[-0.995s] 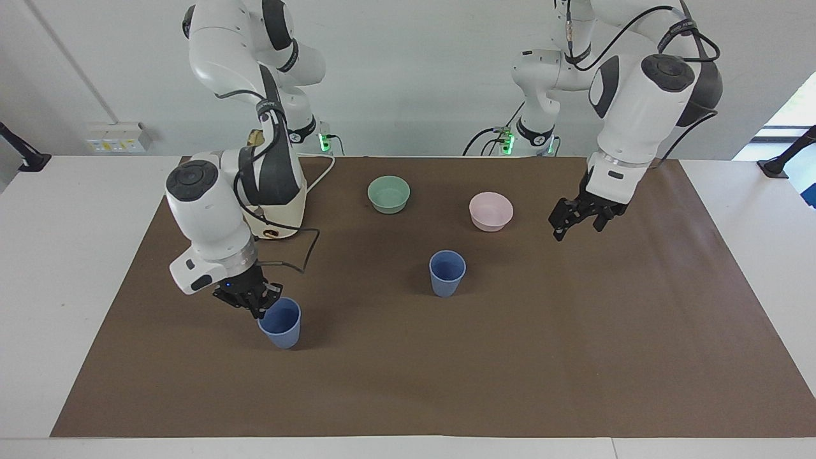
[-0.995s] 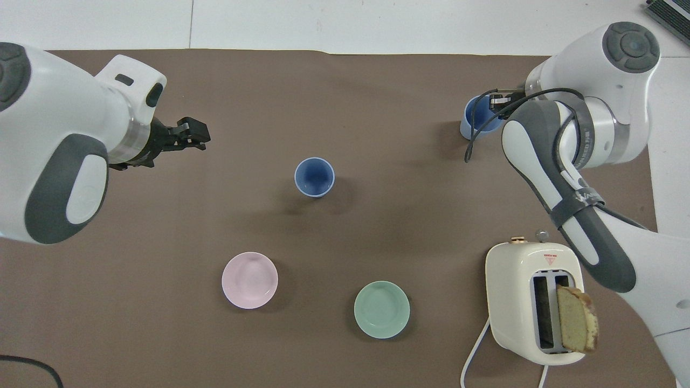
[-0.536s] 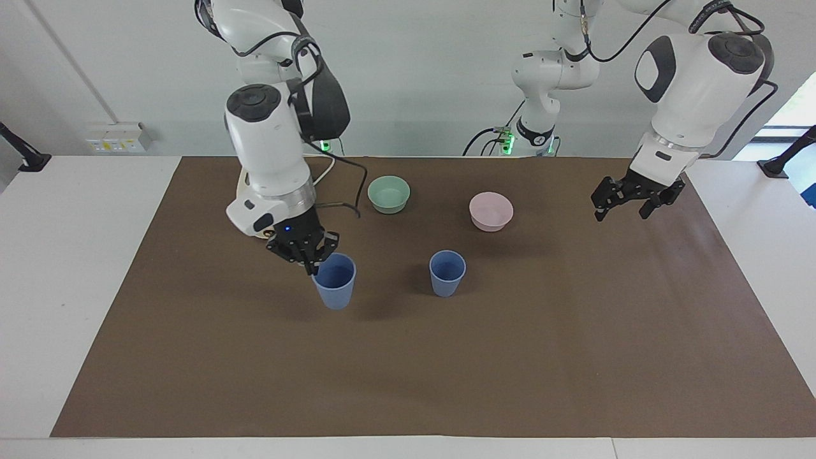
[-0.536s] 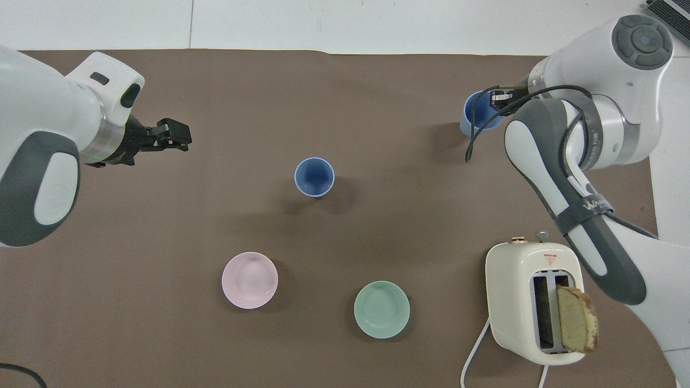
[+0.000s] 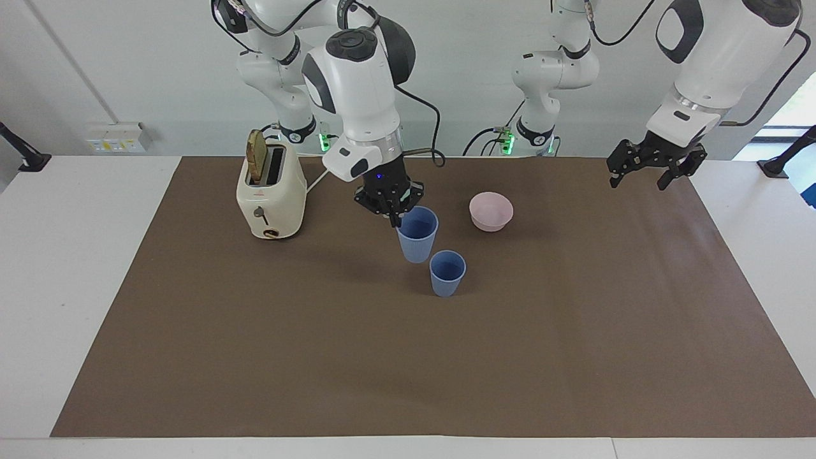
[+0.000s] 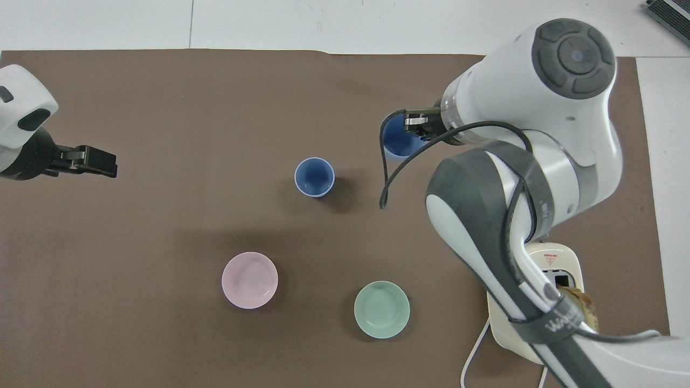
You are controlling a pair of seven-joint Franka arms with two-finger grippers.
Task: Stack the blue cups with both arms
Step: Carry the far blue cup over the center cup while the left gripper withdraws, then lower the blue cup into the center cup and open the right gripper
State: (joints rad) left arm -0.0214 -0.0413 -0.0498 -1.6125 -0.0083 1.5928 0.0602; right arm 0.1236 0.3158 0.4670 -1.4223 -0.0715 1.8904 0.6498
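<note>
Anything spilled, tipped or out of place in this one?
Nothing stands out. One blue cup stands upright on the mat; the right pincer carries the other blue cup upright by its rim. Both bowls sit upright, and the toaster holds a slice.

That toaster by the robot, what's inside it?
A slice of bread stands in one slot of the toaster. The overhead view shows only part of the toaster: the right arm covers the rest.

Right gripper [image 6: 418, 124] is clamping the rim of one blue cup [image 6: 398, 141], carrying it above the brown mat [image 6: 161, 226]. Second blue cup [image 6: 314, 177] is standing upright mid-mat. Pink bowl [image 6: 249, 280] and green bowl [image 6: 381, 309] are sitting nearer the robots. Left gripper [image 6: 99, 161] is hanging over the mat's edge, holding nothing. Toaster [image 6: 558, 269] is showing partly under the right arm.
</note>
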